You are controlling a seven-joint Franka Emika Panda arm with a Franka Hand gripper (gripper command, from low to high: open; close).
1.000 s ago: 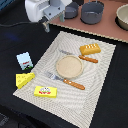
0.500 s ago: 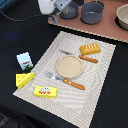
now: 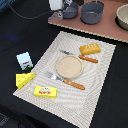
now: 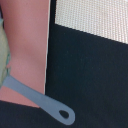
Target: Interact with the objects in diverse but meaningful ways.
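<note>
Four small toys — orange-brown bread loaf (image 3: 90, 49), pale blue milk carton (image 3: 24, 61), yellow holed cheese wedge (image 3: 24, 80), flat yellow box (image 3: 45, 91) — lay mid-table; the gripper (image 3: 62, 6) hung at the far edge, its jaw state impossible to tell.

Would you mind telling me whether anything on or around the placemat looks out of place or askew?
Mostly tidy. The cheese wedge sits half off the placemat edge, and the milk carton stands off it entirely. In the wrist view, a grey pan handle juts past the pink board's edge. Nothing is spilled or visibly damaged.
</note>
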